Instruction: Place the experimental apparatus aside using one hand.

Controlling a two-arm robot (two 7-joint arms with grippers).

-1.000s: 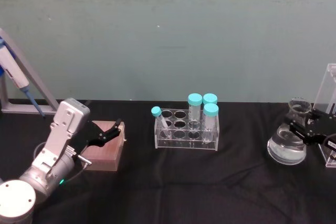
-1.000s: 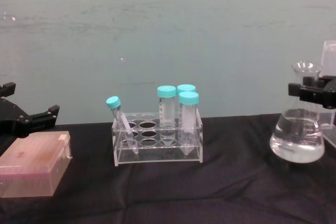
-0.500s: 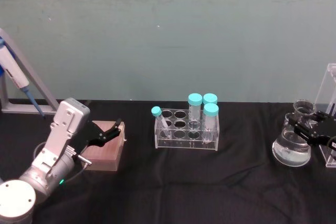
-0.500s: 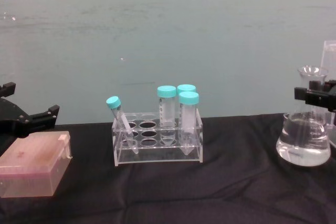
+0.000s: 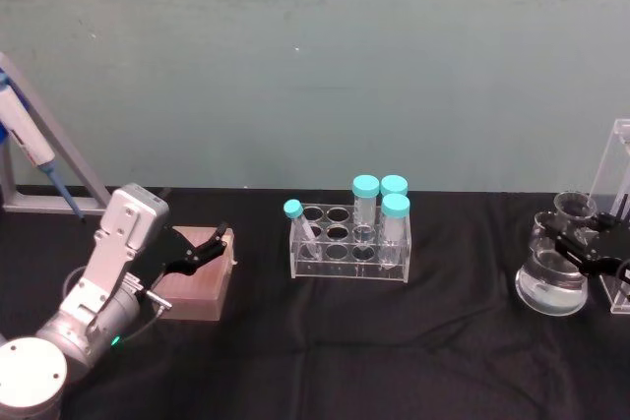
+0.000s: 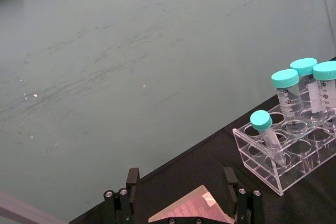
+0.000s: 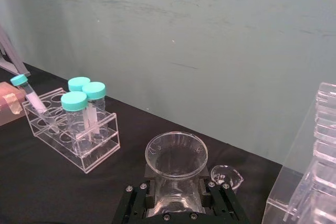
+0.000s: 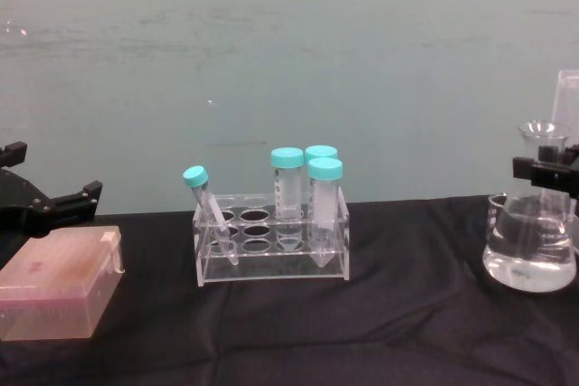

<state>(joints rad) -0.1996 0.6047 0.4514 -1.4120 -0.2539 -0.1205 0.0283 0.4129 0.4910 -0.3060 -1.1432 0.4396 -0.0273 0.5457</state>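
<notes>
Far right of the tube rack (image 5: pixel 349 243), the right pincer (image 5: pixel 579 245) is clamped around the conical flask's (image 5: pixel 552 279) neck, the small beaker (image 7: pixel 227 177) just behind.

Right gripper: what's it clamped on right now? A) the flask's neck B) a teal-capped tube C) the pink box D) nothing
A: the right gripper is shut around the neck of the flask, just under its rim, as the right wrist view also shows; the teal-capped tubes stand in their rack, and the pink box sits by the left gripper.
</notes>
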